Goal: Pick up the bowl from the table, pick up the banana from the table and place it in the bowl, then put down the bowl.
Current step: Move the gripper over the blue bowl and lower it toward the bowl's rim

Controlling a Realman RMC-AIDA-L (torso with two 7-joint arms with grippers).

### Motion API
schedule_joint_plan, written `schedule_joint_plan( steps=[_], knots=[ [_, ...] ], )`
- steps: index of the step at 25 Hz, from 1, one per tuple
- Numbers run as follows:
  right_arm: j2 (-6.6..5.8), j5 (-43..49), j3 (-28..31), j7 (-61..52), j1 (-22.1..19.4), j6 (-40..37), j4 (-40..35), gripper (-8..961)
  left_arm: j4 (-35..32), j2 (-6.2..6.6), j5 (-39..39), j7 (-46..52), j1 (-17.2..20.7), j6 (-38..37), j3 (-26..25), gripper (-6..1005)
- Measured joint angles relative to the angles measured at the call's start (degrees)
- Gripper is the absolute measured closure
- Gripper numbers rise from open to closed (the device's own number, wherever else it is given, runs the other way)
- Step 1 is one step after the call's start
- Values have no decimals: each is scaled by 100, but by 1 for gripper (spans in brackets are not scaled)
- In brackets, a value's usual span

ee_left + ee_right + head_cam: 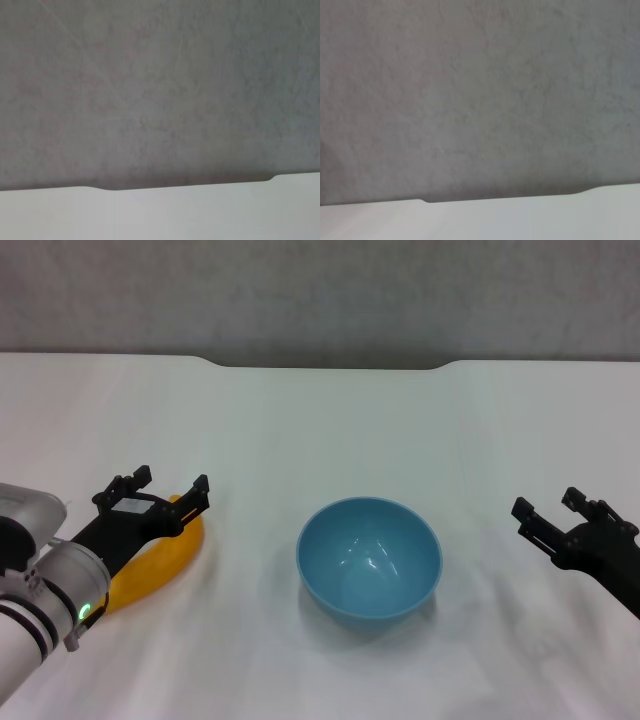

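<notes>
A glossy light-blue bowl [369, 557] stands upright and empty on the white table [320, 430], near the middle. A yellow-orange banana [158, 563] lies on the table at the left. My left gripper [168, 487] is open and hangs over the banana's far end, hiding part of it. My right gripper [552, 507] is open and empty at the right, well apart from the bowl. Both wrist views show only the table's far edge and the grey wall.
The table's far edge has a shallow notch [325, 365], also shown in the left wrist view [185, 186] and the right wrist view [500, 199]. A grey wall [320, 290] stands behind it.
</notes>
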State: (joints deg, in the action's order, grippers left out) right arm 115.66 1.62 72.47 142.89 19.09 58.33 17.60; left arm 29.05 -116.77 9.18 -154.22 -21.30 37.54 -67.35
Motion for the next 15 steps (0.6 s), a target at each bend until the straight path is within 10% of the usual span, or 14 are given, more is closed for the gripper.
schedule_joint_plan(
  steps=[15],
  knots=[
    [-7, 5, -47, 43, -4, -21, 187, 100, 8, -9, 0, -16, -8, 9, 0, 122]
  ],
)
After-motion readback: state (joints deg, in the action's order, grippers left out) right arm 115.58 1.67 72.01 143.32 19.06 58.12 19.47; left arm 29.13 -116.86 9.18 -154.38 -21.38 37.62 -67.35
